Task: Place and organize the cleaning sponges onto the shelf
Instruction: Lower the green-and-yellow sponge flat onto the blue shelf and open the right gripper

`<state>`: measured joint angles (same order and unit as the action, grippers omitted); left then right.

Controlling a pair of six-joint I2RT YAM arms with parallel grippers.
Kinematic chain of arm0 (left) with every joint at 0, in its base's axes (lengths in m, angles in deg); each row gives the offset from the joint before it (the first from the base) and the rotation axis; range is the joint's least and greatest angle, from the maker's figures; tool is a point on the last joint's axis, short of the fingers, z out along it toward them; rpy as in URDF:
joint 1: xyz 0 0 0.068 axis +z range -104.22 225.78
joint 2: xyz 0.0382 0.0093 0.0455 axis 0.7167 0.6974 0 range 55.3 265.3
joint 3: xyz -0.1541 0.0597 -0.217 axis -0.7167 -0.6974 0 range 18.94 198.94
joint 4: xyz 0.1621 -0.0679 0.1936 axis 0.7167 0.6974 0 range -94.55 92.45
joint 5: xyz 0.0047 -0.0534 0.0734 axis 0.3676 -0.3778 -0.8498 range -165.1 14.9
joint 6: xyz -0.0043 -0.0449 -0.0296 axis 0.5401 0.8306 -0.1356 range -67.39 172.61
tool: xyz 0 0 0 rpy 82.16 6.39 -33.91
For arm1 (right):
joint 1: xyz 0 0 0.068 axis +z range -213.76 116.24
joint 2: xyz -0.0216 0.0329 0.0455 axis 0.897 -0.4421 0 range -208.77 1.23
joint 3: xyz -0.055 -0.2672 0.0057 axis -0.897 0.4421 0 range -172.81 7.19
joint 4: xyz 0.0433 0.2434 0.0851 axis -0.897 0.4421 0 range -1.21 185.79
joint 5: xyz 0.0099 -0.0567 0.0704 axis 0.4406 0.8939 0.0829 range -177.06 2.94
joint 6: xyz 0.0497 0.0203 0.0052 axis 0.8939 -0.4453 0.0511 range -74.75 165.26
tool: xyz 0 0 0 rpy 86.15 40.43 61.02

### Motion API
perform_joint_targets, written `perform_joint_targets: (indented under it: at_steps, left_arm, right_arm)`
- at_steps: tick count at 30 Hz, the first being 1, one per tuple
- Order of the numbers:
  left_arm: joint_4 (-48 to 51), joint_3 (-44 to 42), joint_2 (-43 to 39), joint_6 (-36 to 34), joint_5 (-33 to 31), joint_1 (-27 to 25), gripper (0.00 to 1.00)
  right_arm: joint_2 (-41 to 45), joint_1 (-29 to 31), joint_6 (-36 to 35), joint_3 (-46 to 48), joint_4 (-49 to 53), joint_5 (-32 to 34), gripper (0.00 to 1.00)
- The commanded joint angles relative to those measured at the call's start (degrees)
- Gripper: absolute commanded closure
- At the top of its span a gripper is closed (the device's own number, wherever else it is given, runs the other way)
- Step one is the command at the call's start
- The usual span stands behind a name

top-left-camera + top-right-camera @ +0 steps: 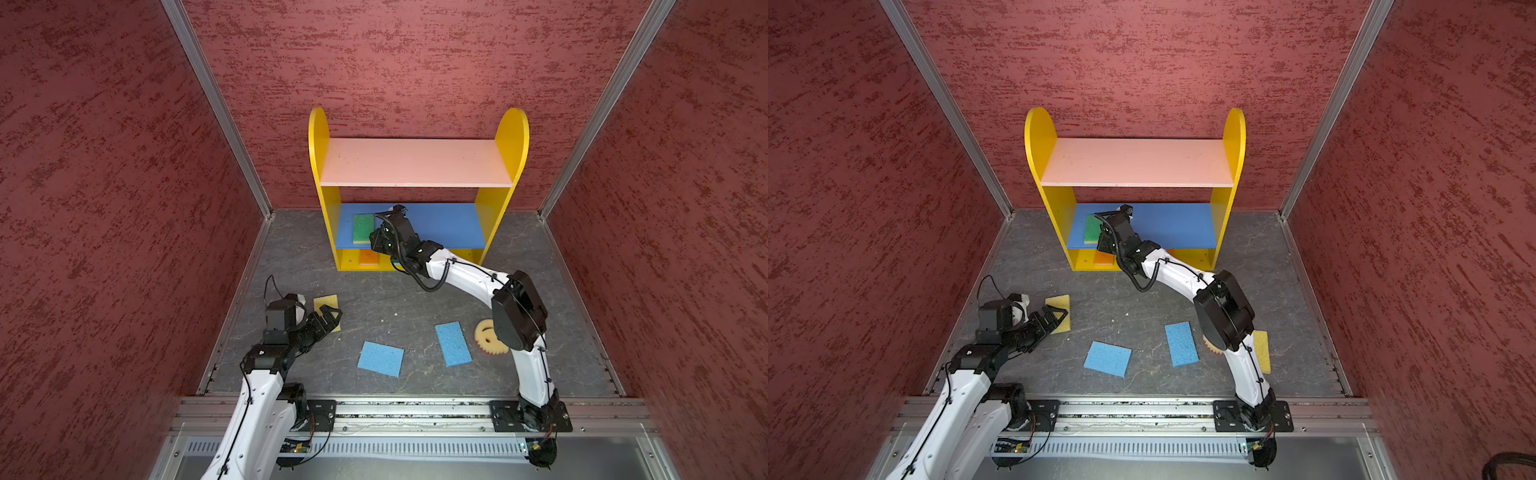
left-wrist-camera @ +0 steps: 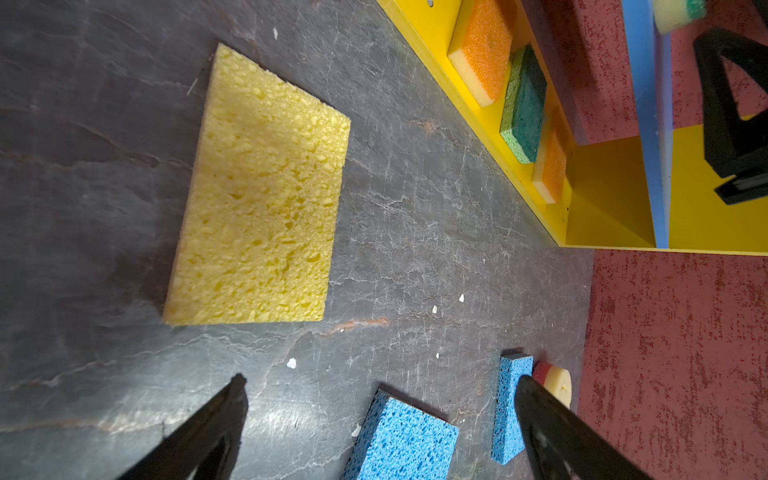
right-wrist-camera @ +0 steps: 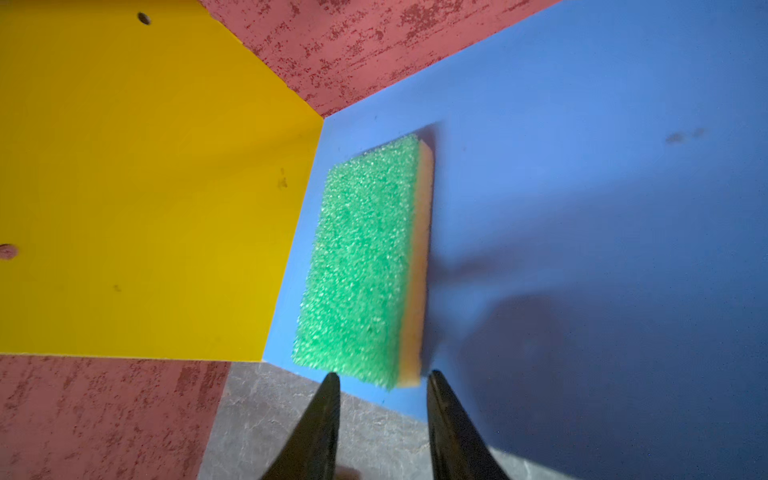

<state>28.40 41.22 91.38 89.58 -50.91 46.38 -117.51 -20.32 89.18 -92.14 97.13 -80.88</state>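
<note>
1. The right gripper (image 3: 382,374) stands slightly parted at the near end of the green sponge (image 3: 365,266), gripping nothing; that sponge lies flat on the blue middle board (image 3: 582,166) of the shelf (image 1: 318,166), just beside a yellow side panel.
2. The left gripper (image 2: 380,379) gapes wide and empty above the floor, near a yellow sponge (image 2: 262,195); a blue sponge (image 1: 380,358) lies between the arms.

sponges (image 1: 453,344): blue (image 1: 380,358) 2 | yellow (image 2: 257,199) 2 | orange (image 2: 484,50) 2 | green (image 3: 361,266) 1 | dark-green (image 2: 528,104) 1 | round (image 1: 483,334) 1
</note>
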Motion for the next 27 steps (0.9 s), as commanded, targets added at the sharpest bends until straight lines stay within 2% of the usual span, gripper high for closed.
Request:
perform_joint_targets:
  at_steps: [1,3,7,19,27]
  left_arm:
    - [-0.19,-0.09,-0.13,-1.11,0.16,0.3,0.01]
    - [-0.19,-0.05,-0.05,-1.11,0.16,0.28,0.0]
    - [-0.26,0.04,0.0,-1.29,0.31,0.32,0.0]
    - [-0.17,-0.05,-0.22,-1.42,0.5,0.57,0.0]
    - [-0.39,-0.07,-0.04,-1.44,0.47,0.64,0.0]
  right_arm:
    - [3.12,0.92,-0.36,1.35,-1.35,1.43,0.82]
    - [2.41,1.2,-0.09,0.79,-1.57,0.2,1.0]
    - [-0.41,1.77,0.37,-2.04,-1.13,-2.34,1.0]
    - [-8.5,2.17,0.2,-11.77,2.27,-3.84,1.0]
    - [-8.78,2.26,0.56,-11.34,1.77,-4.56,1.0]
